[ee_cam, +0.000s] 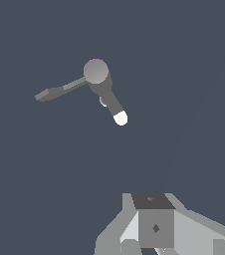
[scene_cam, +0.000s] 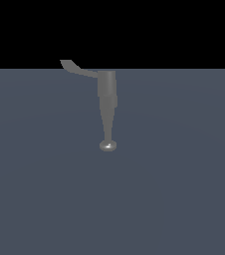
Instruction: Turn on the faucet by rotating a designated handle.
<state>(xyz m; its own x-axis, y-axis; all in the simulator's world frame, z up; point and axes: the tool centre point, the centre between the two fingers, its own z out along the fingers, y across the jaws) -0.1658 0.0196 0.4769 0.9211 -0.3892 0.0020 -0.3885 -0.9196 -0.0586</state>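
The counter (scene_cam: 45,199) is a plain slate-grey surface that fills the lower part of the exterior view and ends at a straight far edge against black. The faucet (scene_cam: 107,99) stands well in front of that far edge, roughly halfway between the two far corners: an upright grey metallic cylinder that narrows downward, ending in a rounded shiny base on the counter. In the wrist view the faucet (ee_cam: 102,84) appears from above as a round cap with the spout slanting off to a bright white tip (ee_cam: 120,118). The handle (scene_cam: 77,69), a thin curved grey lever with a flared end, juts sideways from the top of the body toward the exterior view's left, seen against the far edge line with its tip lifted slightly above it; in the wrist view the handle (ee_cam: 58,90) sticks out from the cap at a wide angle to the spout. The gripper (ee_cam: 154,234) shows only as blocky white and grey housing, well apart from the faucet and touching nothing; I cannot tell how far the jaws are open, since the fingertips are out of frame.
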